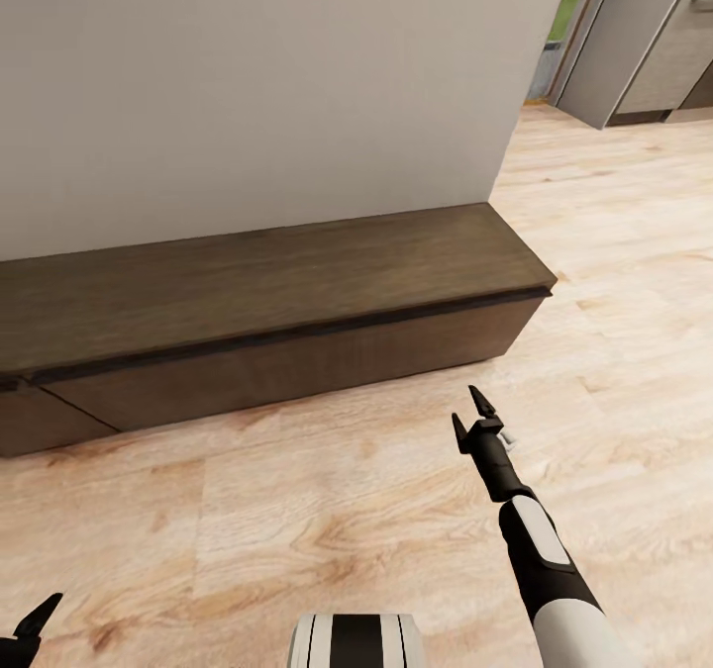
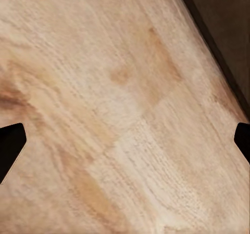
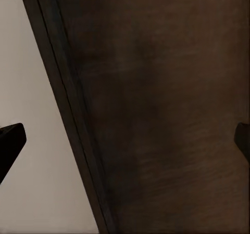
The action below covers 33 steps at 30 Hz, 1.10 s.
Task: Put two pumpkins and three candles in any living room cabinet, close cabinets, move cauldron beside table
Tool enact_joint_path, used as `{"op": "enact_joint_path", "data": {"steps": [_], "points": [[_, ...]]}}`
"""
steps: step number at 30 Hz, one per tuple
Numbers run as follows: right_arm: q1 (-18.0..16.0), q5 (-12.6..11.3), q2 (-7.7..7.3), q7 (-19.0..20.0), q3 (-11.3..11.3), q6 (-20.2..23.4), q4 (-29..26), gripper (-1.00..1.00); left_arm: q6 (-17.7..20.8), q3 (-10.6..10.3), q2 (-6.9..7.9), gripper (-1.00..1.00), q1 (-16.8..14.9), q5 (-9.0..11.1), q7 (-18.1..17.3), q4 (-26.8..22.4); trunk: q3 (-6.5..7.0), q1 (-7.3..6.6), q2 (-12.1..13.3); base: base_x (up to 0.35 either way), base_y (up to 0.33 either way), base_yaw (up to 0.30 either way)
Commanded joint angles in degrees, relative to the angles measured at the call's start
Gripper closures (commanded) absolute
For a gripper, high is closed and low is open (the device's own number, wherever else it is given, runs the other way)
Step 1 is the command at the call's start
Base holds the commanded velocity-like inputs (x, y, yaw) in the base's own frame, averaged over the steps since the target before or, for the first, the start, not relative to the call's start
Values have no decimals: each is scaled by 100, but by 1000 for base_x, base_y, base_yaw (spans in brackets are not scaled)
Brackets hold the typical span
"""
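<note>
A pale wood floor [image 1: 327, 510] runs up to a plain wall where the cabinet [image 1: 277, 302] sits low, its flat drawer fronts all shut. The right pincer [image 1: 473, 413] hovers just before its right-hand end, spread and empty; the left pincer [image 1: 30, 623] hangs over bare floor, also spread. Stiff and handleless, the fronts probably need hooking under the top lip.

A big plain wall [image 1: 248, 84] stood in front, pale and grey. The floor [image 1: 327, 520] was made of light wood boards with brown swirls in them. It ran off to the right side, past the end of the wall. Far back in the top right corner stood some grey kitchen cupboards [image 1: 654, 45]. A little patch of green [image 1: 562, 15] showed just beside them.
</note>
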Motion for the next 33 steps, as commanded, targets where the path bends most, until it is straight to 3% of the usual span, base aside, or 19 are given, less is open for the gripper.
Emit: {"op": "enact_joint_path", "data": {"steps": [1, 11, 16, 22, 24, 25, 33], "points": [[0, 33, 0, -14, 2, -1, -3, -100, 0, 0, 0, -100, 0, -1, 0, 1, 0, 0, 0, 0, 0, 169], [0, 569, 9, -89, -2, -329, -15, -100, 3, -31, -7, -100, 1, -23, -13, -10, 0, 0, 0, 0, 0, 153], [0, 620, 10, -27, -25, -545, -10, -100, 1, -199, 2, -100, 2, -82, -14, -19, 0, 0, 0, 0, 0, 39], [7, 628, 8, 402, -39, -1175, 15, -100, -1, -271, 8, -100, 5, -144, 1, 4, 0, 0, 0, 0, 0, 7], [7, 618, 6, 462, -38, -1241, 36, -100, -1, -269, 6, -100, 5, -206, 1, 14, 0, 0, 0, 8, 0, 2], [5, 602, 3, 525, -36, -1292, 73, -100, 0, -269, -2, -100, 2, -329, 0, 24, 0, 0, 0, 191, 0, 1], [5, 580, 1, 575, -54, -1305, 95, -100, 0, -279, -6, -100, 1, -405, -1, 30, 0, 0, 0, 290, 0, 0]]}}
